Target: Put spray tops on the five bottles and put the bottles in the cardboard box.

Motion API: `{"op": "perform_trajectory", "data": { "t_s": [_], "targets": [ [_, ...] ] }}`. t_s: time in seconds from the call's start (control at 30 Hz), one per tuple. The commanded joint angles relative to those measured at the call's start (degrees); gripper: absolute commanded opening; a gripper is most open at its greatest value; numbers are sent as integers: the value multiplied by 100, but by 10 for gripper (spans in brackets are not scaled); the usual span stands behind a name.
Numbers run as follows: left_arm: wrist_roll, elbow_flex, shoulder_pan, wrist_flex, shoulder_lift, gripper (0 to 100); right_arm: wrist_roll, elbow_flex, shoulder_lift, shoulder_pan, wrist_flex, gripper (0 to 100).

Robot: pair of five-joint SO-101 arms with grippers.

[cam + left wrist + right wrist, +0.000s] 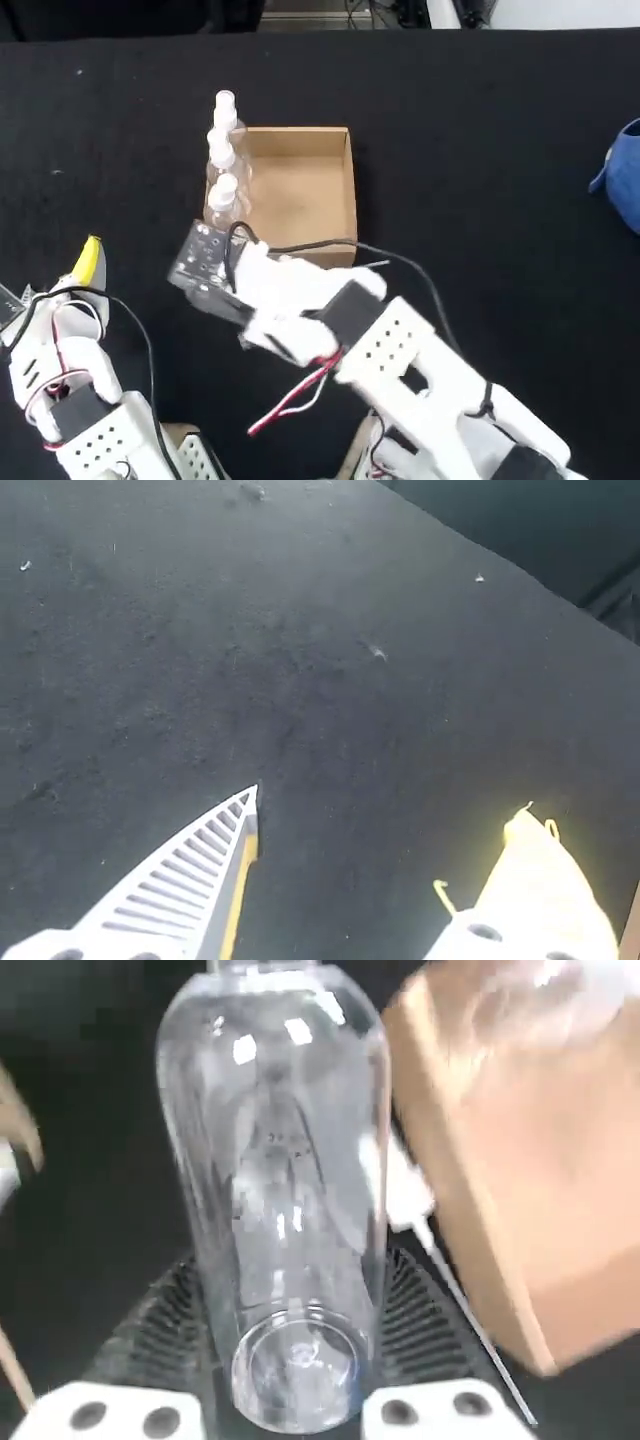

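A cardboard box (305,195) sits open at the table's middle. Three clear bottles with white spray tops line its left wall: far (224,108), middle (220,152), near (224,198). I cannot tell whether they stand inside the wall. My right gripper (212,265) is at the box's front left corner. In the right wrist view it (290,1345) is shut on a clear bottle (280,1180) near its base, with the box wall (520,1190) just beside it. My left gripper (385,825) hangs open over bare black cloth; its yellow fingertip (90,256) is at the near left.
A blue object (622,185) lies at the table's right edge. Black and red cables (300,395) run along the right arm near the box front. Black cloth stretches to the left of and behind the box.
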Motion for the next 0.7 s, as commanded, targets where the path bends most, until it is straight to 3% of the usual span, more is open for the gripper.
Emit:
{"op": "perform_trajectory", "data": {
  "t_s": [0.0,0.23,0.4,0.67],
  "targets": [
    [53,-435,-57,246,-62,238,-1222,171,163,-440,-1380,12],
    [53,-426,-57,229,-62,238,-2462,4,1640,-730,-2541,13],
    [53,-418,-66,220,-62,238,-2963,-444,2299,-1143,-2716,22],
    [53,-426,-66,220,-62,238,-2927,-532,2404,-1389,-2655,351]
  ]
}}
